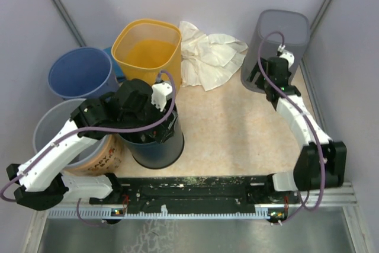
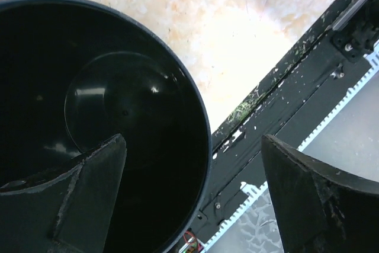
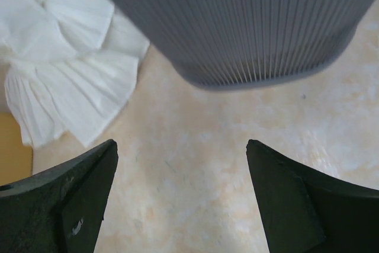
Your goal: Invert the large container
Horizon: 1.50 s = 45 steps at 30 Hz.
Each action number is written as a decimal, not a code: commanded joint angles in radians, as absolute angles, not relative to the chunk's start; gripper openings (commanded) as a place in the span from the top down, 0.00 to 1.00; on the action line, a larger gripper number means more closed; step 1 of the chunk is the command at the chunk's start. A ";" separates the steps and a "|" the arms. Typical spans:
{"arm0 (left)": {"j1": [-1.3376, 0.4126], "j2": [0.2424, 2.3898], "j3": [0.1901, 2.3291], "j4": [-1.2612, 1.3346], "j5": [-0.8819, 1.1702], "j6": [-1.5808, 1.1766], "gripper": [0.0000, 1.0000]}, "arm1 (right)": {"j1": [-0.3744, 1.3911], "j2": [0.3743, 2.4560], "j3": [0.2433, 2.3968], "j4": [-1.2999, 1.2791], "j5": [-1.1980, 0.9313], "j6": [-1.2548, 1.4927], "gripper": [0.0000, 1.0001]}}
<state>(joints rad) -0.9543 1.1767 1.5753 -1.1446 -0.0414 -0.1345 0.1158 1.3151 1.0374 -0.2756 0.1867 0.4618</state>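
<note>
The large container is a dark, round bucket [image 1: 155, 146] standing upright near the front, mouth up and empty [image 2: 118, 99]. My left gripper [image 1: 170, 121] hovers over its right rim, open. In the left wrist view one finger [image 2: 95, 188] hangs over the bucket's inside and the other finger [image 2: 314, 199] is outside, so the left gripper [image 2: 193, 139] straddles the rim without touching it. My right gripper [image 1: 262, 80] is open at the back right, well above bare table [image 3: 182, 141], facing a grey ribbed bin [image 1: 278, 39].
The grey ribbed bin [image 3: 254, 22] stands at the back right. A crumpled white cloth [image 1: 210, 57] lies beside a yellow container [image 1: 148, 48]. On the left stand a blue bucket [image 1: 80, 72] and a tan patterned bucket with a grey inside. The black base rail [image 1: 195, 185] runs along the front.
</note>
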 commanded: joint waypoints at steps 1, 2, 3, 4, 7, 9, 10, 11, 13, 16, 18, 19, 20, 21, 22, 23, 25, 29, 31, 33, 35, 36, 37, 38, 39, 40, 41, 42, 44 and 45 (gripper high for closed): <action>-0.972 1.153 1.536 -1.158 -0.068 -0.161 0.01 | 0.090 1.533 1.246 -0.136 0.285 0.613 0.11; -0.972 1.146 1.529 -1.159 -0.065 -0.160 0.01 | 0.087 1.574 1.285 -0.152 0.316 0.642 0.11; -0.973 1.138 1.521 -1.160 -0.059 -0.158 0.01 | 0.084 1.620 1.330 -0.178 0.360 0.673 0.11; -0.973 1.131 1.515 -1.160 -0.050 -0.159 0.01 | 0.078 1.661 1.376 -0.215 0.412 0.715 0.11; -0.973 1.114 1.503 -1.159 -0.029 -0.160 0.01 | 0.066 1.784 1.510 -0.383 0.570 0.823 0.12; -0.973 1.112 1.497 -1.154 -0.007 -0.158 0.01 | 0.052 1.817 1.562 -0.486 0.645 0.884 0.12; -0.973 1.113 1.493 -1.147 0.003 -0.157 0.01 | 0.043 1.822 1.570 -0.517 0.666 0.909 0.12; -0.974 1.118 1.490 -1.139 0.015 -0.156 0.01 | 0.033 1.819 1.567 -0.540 0.671 0.932 0.12; -0.974 1.131 1.476 -1.122 0.042 -0.150 0.01 | 0.020 1.786 1.535 -0.545 0.642 0.938 0.13; -0.975 1.164 1.459 -1.124 0.075 -0.136 0.01 | 0.021 1.688 1.433 -0.501 0.587 0.898 0.13; -0.979 1.185 1.455 -1.121 0.089 -0.135 0.01 | 0.021 1.588 1.327 -0.465 0.522 0.864 0.13; -0.982 1.193 1.455 -1.113 0.097 -0.135 0.01 | 0.021 1.535 1.273 -0.449 0.491 0.846 0.13; -0.986 1.203 1.456 -1.102 0.103 -0.136 0.02 | 0.022 1.487 1.223 -0.433 0.465 0.834 0.13; -0.991 1.209 1.458 -1.096 0.100 -0.138 0.03 | 0.022 1.432 1.163 -0.417 0.440 0.827 0.13; -0.996 1.220 1.464 -1.090 0.091 -0.143 0.04 | 0.023 1.378 1.104 -0.399 0.413 0.818 0.14; -0.998 1.229 1.474 -1.087 0.082 -0.148 0.05 | 0.023 1.327 1.056 -0.392 0.397 0.805 0.14; -1.002 1.244 1.493 -1.084 0.076 -0.148 0.10 | 0.023 1.216 0.979 -0.417 0.395 0.813 0.14; -1.004 1.282 1.493 -1.074 0.076 -0.133 0.30 | 0.023 1.069 0.900 -0.473 0.383 0.798 0.15; -1.005 1.311 1.492 -1.079 0.089 -0.127 0.44 | 0.022 1.012 0.897 -0.498 0.378 0.764 0.15; -1.010 1.342 1.508 -1.079 0.120 -0.126 0.62 | 0.022 0.961 0.916 -0.516 0.375 0.716 0.15; -1.018 1.367 1.547 -1.066 0.148 -0.134 0.82 | 0.023 0.907 0.947 -0.513 0.353 0.647 0.15; -1.023 1.376 1.567 -1.053 0.168 -0.137 0.91 | 0.022 0.882 0.963 -0.501 0.335 0.602 0.15; -1.028 1.383 1.592 -1.036 0.186 -0.141 0.97 | 0.023 0.855 0.979 -0.490 0.313 0.561 0.15; -1.034 1.389 1.615 -1.015 0.204 -0.148 1.00 | 0.022 0.832 0.995 -0.480 0.288 0.527 0.15; -1.037 1.392 1.642 -0.986 0.235 -0.155 1.00 | 0.023 0.806 1.014 -0.472 0.273 0.496 0.16; -1.040 1.391 1.652 -0.940 0.271 -0.162 1.00 | 0.022 0.784 1.038 -0.467 0.258 0.469 0.16; -1.042 1.390 1.659 -0.886 0.309 -0.178 1.00 | 0.023 0.764 1.061 -0.467 0.249 0.439 0.16; -1.043 1.393 1.667 -0.829 0.341 -0.199 1.00 | 0.021 0.749 1.089 -0.477 0.244 0.419 0.16; -1.043 1.402 1.681 -0.692 0.384 -0.252 1.00 | 0.022 0.734 1.152 -0.528 0.246 0.389 0.17; -1.043 1.403 1.680 -0.623 0.393 -0.285 1.00 | 0.022 0.738 1.189 -0.563 0.249 0.378 0.17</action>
<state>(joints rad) -1.0260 1.4063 1.6127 -0.9966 0.1829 -0.1661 0.0185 0.7742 1.0451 -0.5278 0.2749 0.4988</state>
